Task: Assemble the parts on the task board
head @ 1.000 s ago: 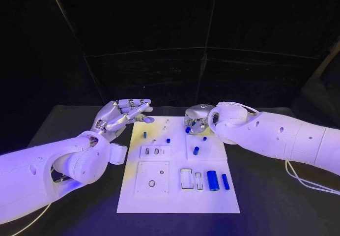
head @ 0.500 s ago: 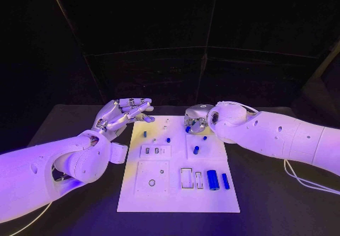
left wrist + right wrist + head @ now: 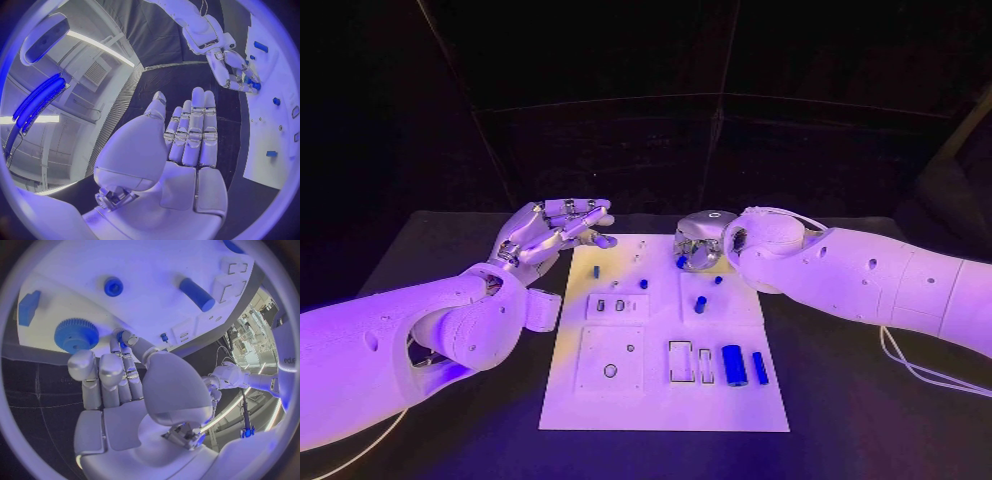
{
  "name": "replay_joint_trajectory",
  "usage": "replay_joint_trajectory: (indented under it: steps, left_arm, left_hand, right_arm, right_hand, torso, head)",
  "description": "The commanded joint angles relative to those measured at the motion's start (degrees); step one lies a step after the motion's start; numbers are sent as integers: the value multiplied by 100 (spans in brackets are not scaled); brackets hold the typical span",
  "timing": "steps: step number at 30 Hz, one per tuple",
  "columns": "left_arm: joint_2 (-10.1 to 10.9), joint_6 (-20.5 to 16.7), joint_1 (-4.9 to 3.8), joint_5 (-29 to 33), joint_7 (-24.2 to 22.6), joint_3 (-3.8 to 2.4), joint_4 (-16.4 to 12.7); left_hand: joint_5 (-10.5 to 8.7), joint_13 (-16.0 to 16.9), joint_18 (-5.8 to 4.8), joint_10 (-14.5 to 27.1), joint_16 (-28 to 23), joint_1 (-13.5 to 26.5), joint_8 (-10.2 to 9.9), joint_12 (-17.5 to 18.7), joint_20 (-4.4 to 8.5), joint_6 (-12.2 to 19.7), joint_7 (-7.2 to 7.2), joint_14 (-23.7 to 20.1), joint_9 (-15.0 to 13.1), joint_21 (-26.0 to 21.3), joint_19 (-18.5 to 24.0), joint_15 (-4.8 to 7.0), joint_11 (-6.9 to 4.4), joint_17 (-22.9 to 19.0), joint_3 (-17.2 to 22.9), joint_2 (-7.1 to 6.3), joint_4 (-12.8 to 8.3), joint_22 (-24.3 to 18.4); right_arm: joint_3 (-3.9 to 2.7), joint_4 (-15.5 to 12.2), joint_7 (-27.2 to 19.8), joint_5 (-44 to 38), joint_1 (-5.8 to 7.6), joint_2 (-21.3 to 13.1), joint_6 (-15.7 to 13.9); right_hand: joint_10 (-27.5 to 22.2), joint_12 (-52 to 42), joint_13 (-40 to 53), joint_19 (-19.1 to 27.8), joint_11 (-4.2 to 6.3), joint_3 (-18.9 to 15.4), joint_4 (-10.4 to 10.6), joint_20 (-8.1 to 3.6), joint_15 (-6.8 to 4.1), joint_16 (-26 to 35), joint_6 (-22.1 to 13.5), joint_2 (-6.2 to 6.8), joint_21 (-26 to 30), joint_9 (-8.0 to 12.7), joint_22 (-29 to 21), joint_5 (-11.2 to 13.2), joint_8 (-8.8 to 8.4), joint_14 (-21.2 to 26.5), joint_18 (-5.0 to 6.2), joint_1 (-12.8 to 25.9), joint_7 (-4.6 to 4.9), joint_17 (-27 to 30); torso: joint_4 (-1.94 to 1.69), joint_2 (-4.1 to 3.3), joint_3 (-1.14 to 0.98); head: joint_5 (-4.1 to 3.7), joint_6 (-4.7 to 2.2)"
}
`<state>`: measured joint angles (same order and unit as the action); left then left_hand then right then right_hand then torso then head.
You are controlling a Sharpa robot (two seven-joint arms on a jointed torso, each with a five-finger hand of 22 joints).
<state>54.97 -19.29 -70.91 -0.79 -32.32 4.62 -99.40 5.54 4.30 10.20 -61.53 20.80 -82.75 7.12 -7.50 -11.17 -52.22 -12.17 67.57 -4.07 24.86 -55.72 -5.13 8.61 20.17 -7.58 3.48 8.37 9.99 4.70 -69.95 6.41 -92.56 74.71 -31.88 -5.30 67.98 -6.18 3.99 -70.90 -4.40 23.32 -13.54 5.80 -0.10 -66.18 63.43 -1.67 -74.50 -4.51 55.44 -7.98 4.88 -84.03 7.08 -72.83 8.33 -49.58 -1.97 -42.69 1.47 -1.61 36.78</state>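
The white task board (image 3: 661,400) lies in the middle of the black table. My right hand (image 3: 701,243) hovers over the board's far right corner and pinches a small blue part (image 3: 682,263) between thumb and fingertip, low over the board. The right wrist view shows that hand (image 3: 125,385) with its other fingers curled, the small blue part (image 3: 120,333) at its tip beside a blue gear (image 3: 76,335). My left hand (image 3: 557,228) is raised by the board's far left corner, fingers extended, holding nothing. From the left wrist, my left hand (image 3: 187,145) shows a bare palm.
Near the board's front right lie a thick blue cylinder (image 3: 733,366) and a slimmer one (image 3: 759,368). Small blue pegs (image 3: 700,306) stand further back, one more (image 3: 594,272) at the left. A blue block (image 3: 28,307) sits by the board's edge near the gear.
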Motion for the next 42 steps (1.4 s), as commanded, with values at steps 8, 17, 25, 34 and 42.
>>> replay_joint_trajectory:
  steps: [8,17,25,34,42]
  left_arm:
    - [7,89,-9,-31,-11,-5,40]
    - [-37,100,-9,-31,-8,-5,77]
    - [-50,107,-12,-31,-4,-5,65]
    - [-72,111,-21,-31,-2,-6,67]
    - [-93,116,-23,-31,0,-6,74]
  left_hand:
    - [9,-8,20,6,-30,12,-35,39,-7,-4,-43,-39,8,-34,38,12,20,5,-32,66,-15,-5]
    - [9,-8,20,6,-30,12,-35,39,-7,-4,-43,-39,8,-34,38,12,20,5,-32,66,-15,-5]
    - [9,-7,21,5,-32,6,-40,45,-9,-5,-44,-43,8,-36,38,11,21,16,-29,79,-20,-7]
    - [9,-7,21,5,-32,6,-40,45,-9,-5,-44,-43,8,-36,38,11,21,16,-29,79,-20,-7]
    - [9,-7,21,5,-32,6,-40,45,-9,-5,-44,-43,8,-36,38,11,21,16,-29,79,-20,-7]
  right_arm:
    - [-17,122,-28,115,20,255,-991]
    - [-21,641,-54,123,22,696,-1180]
    - [-23,997,-56,123,23,992,-1143]
    - [-24,1275,-33,124,23,1218,-988]
    - [-24,1409,-47,124,22,1334,-904]
  right_hand:
    - [23,8,-6,-15,-8,110,18,-9,-34,-3,22,20,-40,-34,8,51,-12,-30,-39,5,5,51]
    - [14,29,-9,-14,-14,142,41,-6,-29,-16,16,56,-46,-31,14,78,-26,-30,-40,27,11,45]
    - [-3,50,-13,-9,-22,169,62,-2,-23,-23,2,82,-48,-26,13,89,-42,-29,-40,44,20,48]
    - [-15,65,-15,-6,-29,186,77,2,-18,-22,-7,100,-50,-23,12,100,-52,-27,-40,57,25,60]
    - [-19,71,-15,-3,-30,196,84,3,-16,-26,-9,105,-50,-22,10,111,-56,-26,-40,59,26,58]
  torso:
    - [-18,-15,-2]
    - [-63,-52,4]
    - [-86,-102,15]
    - [-91,-118,18]
    - [-89,-120,19]
  head:
    - [11,-96]
    - [34,-134]
    - [15,-162]
    - [13,-155]
    - [17,-151]
